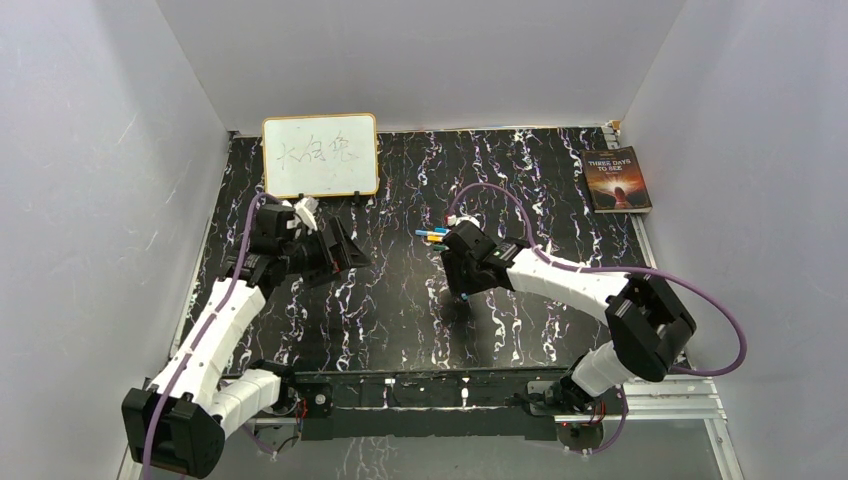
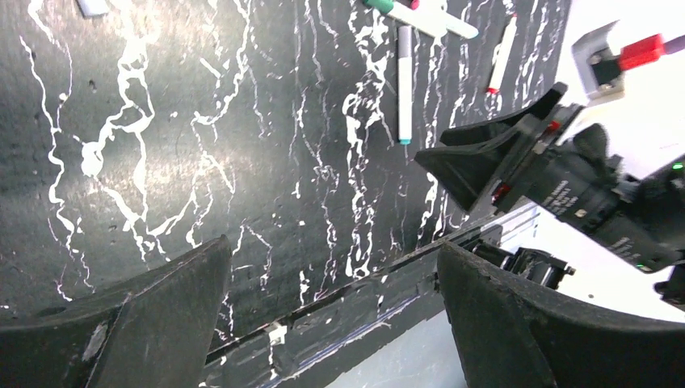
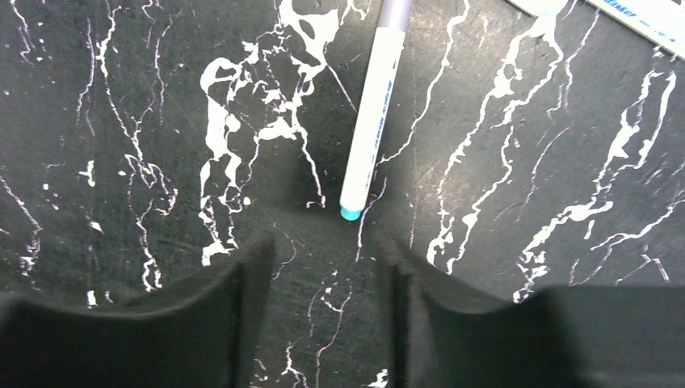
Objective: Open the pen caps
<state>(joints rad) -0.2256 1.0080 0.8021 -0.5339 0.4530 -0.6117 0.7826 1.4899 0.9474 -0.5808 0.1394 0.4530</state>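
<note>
Looking down from the top camera, one whiteboard [image 1: 320, 155] stands at the far left of the table [image 1: 400, 310] and one book [image 1: 616, 180] lies at the far right. A small bunch of pens [image 1: 432, 237] lies flat near the middle. Blue and yellow ends show, but their number cannot be told here. The right gripper [image 1: 448, 268] hangs just beside them on the near side. The left gripper [image 1: 352, 245] is well apart to the left, spread wide and holding nothing. In the left wrist view its two fingers [image 2: 121, 323] gape with only table between them. Beyond lie three pens: a teal-tipped pen [image 2: 404, 81] on its own, a red-tipped one [image 2: 501, 52] near it, and a green-ended one [image 2: 432, 19] at the top edge, where a red end of perhaps a fourth is cut off. The right gripper's tips come close to the teal tip without touching. In the right wrist view the two fingers [image 3: 242, 307] stand partly apart and grip nothing. The teal-tipped pen lies just ahead of the gap, and two more white barrels [image 3: 646, 14] cross the top right corner. Whether any cap is off cannot be told.
</note>
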